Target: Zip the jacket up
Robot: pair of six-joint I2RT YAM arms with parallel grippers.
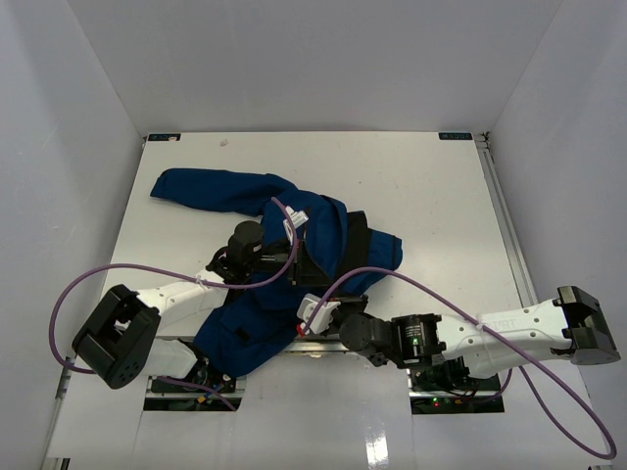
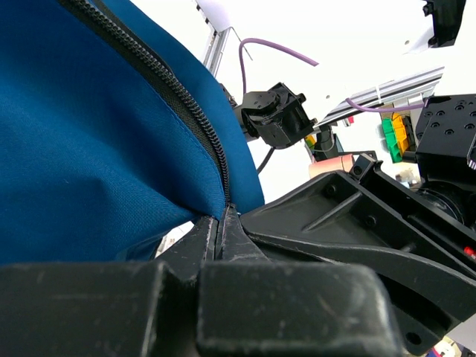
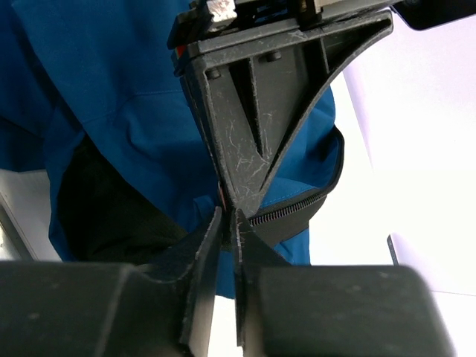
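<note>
The royal-blue jacket (image 1: 225,191) lies crumpled on the white table, its black lining (image 1: 358,240) showing at the right. My left gripper (image 1: 304,279) reaches over it and is shut on the zip edge (image 2: 195,119), as the left wrist view shows (image 2: 222,217). My right gripper (image 1: 315,300) comes in from the right, tip to tip with the left one. In the right wrist view (image 3: 227,217) its jaws are closed to a thin slit on the jacket's edge beside the zip teeth (image 3: 290,213). Blue fabric (image 3: 126,74) fills the left and middle of that view's background.
Purple cables (image 1: 127,269) loop from both arms over the near table. An aluminium rail (image 1: 509,230) runs along the table's right edge. White walls enclose the table (image 1: 421,186) on three sides. The near edge carries the arm bases (image 1: 446,377).
</note>
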